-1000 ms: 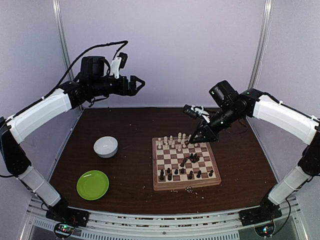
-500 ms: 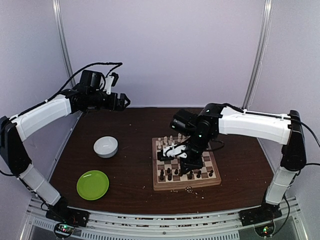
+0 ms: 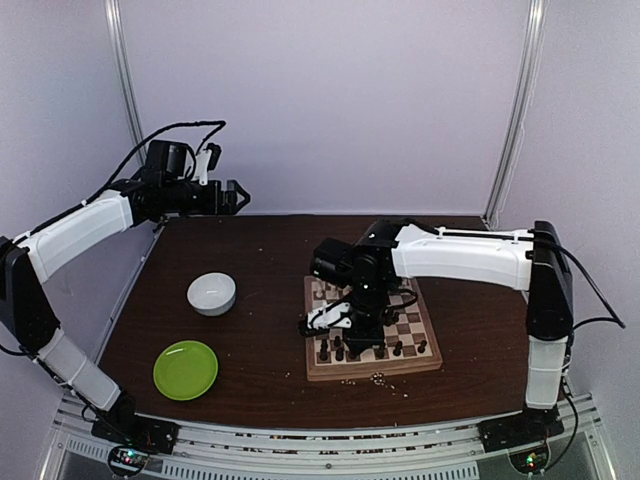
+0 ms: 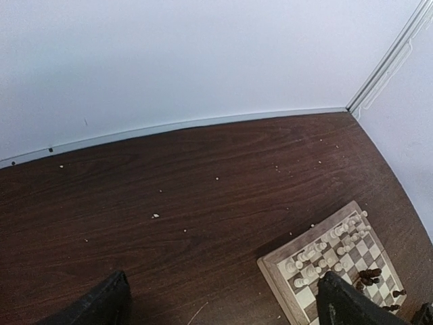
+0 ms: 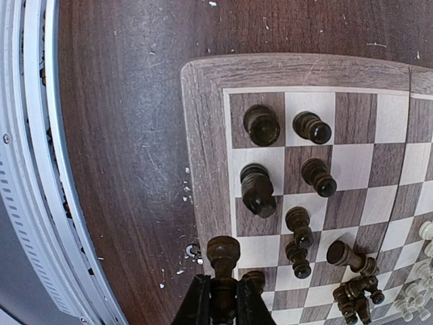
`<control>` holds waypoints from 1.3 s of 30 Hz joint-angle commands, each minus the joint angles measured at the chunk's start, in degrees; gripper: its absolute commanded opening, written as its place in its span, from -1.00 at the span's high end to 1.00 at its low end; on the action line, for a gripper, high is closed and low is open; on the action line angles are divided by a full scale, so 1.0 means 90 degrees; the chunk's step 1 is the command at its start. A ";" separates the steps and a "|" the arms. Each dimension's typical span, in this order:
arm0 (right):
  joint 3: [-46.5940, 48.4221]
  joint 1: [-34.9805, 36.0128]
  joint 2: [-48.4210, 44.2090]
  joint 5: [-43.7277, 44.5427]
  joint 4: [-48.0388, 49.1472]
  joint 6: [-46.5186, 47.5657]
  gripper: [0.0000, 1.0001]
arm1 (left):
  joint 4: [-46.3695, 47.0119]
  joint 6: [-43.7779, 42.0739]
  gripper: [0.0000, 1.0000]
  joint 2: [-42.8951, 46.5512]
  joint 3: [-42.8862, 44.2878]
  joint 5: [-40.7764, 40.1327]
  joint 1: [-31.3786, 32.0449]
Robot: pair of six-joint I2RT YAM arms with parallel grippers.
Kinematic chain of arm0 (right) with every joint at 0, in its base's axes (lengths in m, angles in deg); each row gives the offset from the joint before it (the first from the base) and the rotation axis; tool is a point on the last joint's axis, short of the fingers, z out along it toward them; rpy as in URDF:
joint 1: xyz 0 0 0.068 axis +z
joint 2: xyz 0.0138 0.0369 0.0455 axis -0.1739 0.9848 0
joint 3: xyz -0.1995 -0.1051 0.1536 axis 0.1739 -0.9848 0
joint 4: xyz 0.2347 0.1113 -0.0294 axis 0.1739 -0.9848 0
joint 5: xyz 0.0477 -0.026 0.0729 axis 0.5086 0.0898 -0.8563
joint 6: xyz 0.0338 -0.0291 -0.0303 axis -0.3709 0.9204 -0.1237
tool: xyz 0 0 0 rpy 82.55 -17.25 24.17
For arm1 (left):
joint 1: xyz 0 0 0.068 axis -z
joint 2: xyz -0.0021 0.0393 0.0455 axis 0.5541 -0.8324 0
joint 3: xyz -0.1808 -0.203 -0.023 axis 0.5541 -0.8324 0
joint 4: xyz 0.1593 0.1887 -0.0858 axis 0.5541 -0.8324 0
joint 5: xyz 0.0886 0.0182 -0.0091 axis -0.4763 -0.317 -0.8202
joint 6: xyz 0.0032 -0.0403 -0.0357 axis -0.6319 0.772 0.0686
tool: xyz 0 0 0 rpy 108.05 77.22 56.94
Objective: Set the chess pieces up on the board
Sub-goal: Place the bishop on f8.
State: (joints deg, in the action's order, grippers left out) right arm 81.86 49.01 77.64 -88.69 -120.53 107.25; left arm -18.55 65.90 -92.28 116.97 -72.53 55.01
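Observation:
The board [image 3: 372, 372] lies right of centre on the table. Dark brown chess pieces [image 3: 398, 349] stand along its near rows, and cream chess pieces [image 3: 333, 289] stand at its far edge. My right gripper [image 3: 345, 330] hangs over the board's near-left part. In the right wrist view it [image 5: 223, 298] is shut on a dark brown piece [image 5: 223, 256], held upright above the board's frame [image 5: 203, 156] beside several standing dark pieces [image 5: 261, 125]. My left gripper [image 3: 238, 196] is open and empty, high at the back left. Its fingers [image 4: 101, 305] frame bare table and the board's corner [image 4: 284, 284].
A white bowl [image 3: 212, 293] and a round green plate [image 3: 186, 369] sit on the left of the table. Pale crumbs [image 3: 380, 378] lie by the board's near edge. A cluster of toppled dark pieces [image 5: 355, 294] lies mid-board. The table's metal front rail [image 5: 34, 169] is close.
My right arm has swung from the board's far right edge across to its near-left part, carrying the dark piece. My left arm has dropped lower and drawn back to the left.

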 commanded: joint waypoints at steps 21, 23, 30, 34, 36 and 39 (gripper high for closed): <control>0.0428 0.0031 0.0803 0.0707 -0.0147 -0.0018 0.84 | 0.0392 0.0160 -0.92 0.0171 -0.0061 0.0406 -0.0017; 0.0420 0.0019 0.0833 0.0755 -0.0129 -0.0017 0.83 | 0.0392 0.0170 -0.91 0.0161 -0.0060 0.0435 -0.0018; 0.0441 -0.0014 0.0924 0.0837 0.0017 -0.0090 0.76 | 0.0402 0.0180 -0.91 0.0133 -0.0062 0.0488 -0.0018; 0.0444 -0.0015 0.0918 0.0725 -0.0010 -0.0092 0.63 | 0.0402 0.0181 -0.90 0.0109 -0.0060 0.0512 -0.0015; 0.0433 -0.0020 0.0887 0.0703 0.0004 -0.0101 0.54 | 0.0402 0.0181 -0.90 0.0103 -0.0060 0.0522 -0.0016; 0.0465 -0.0042 0.0784 0.0641 0.0009 -0.0141 0.44 | 0.0402 0.0180 -0.90 0.0095 -0.0060 0.0532 -0.0021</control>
State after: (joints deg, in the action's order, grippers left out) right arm 84.83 48.99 85.00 -82.73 -120.72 106.69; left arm -18.02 66.99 -91.64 116.75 -68.70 55.01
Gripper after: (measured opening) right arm 0.259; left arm 0.950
